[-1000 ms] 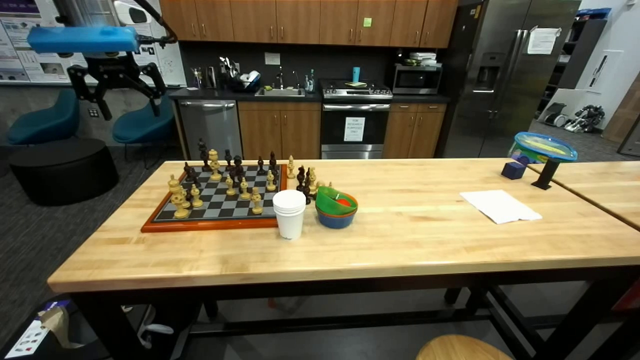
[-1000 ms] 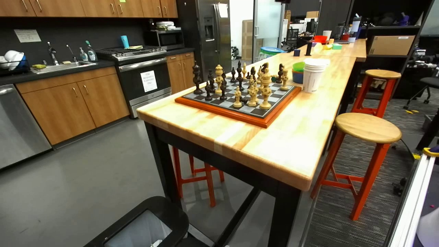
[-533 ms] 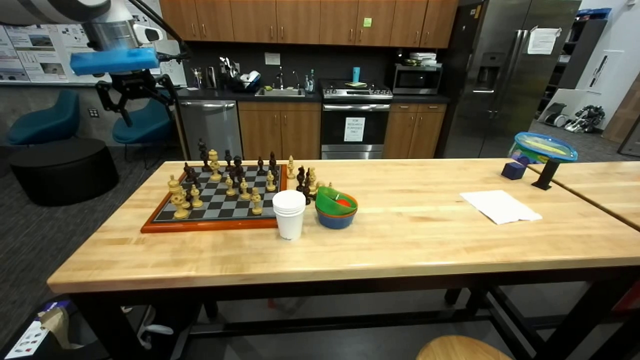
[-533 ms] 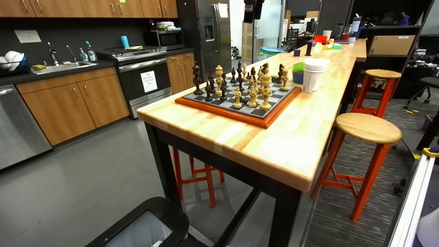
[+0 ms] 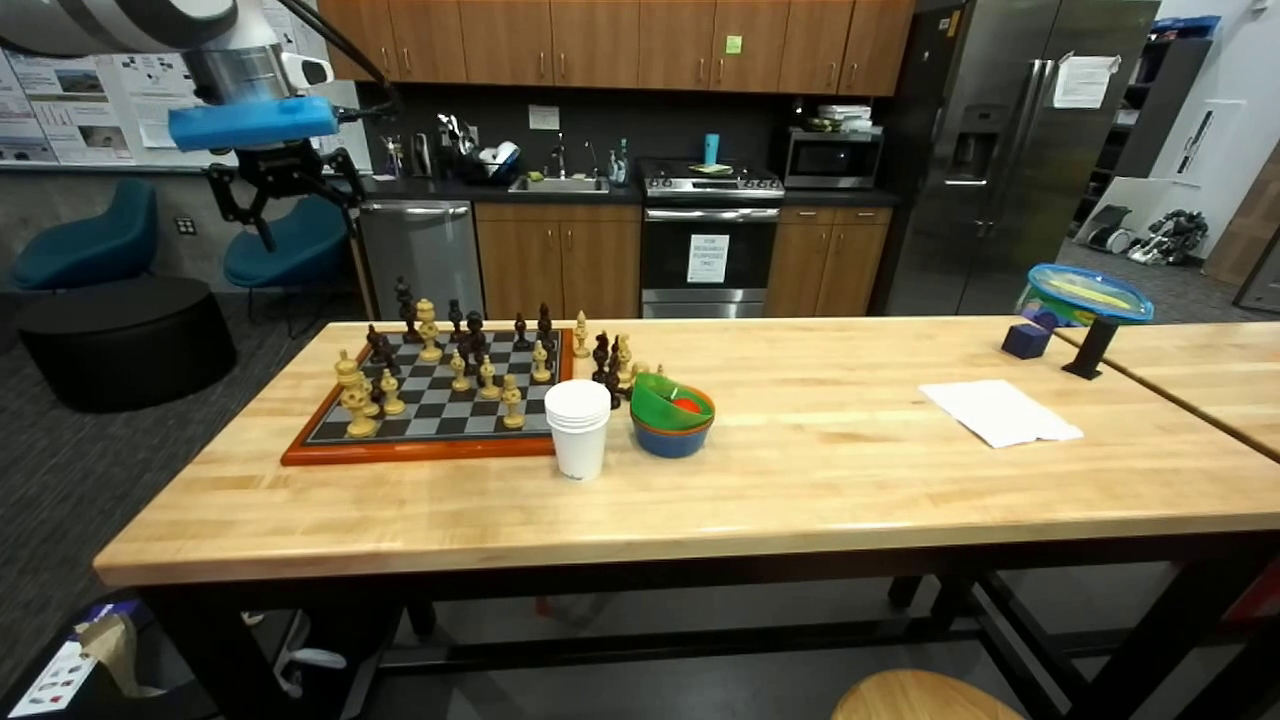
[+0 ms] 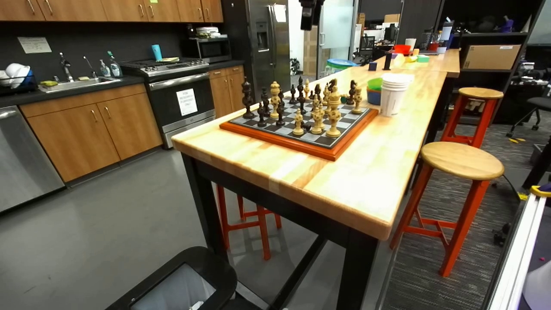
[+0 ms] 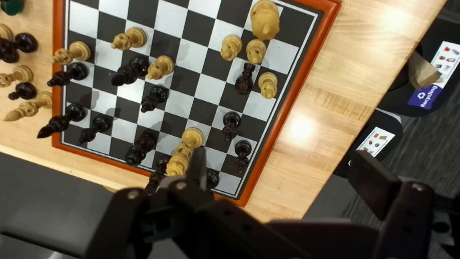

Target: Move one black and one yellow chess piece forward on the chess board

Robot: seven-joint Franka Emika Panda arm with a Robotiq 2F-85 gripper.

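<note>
Bench (image 5: 800,420) was below tool (image 7: 282,162). Chess board (image 5: 430,452) sat on bench, also lower than tool. Tool was spread wide, holding nothing. Yellow pieces (image 7: 194,137), black pieces (image 7: 154,97) sat below, untouched by tool. Could not tell if moves were done; likely both left.

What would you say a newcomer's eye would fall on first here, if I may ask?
Probably the red-rimmed chess board, dotted with black and yellow pieces, at one end of the wooden table. Next, the open black pincer in mid-air, below a bright blue strip; then the white cups stacked beside the board.
</note>
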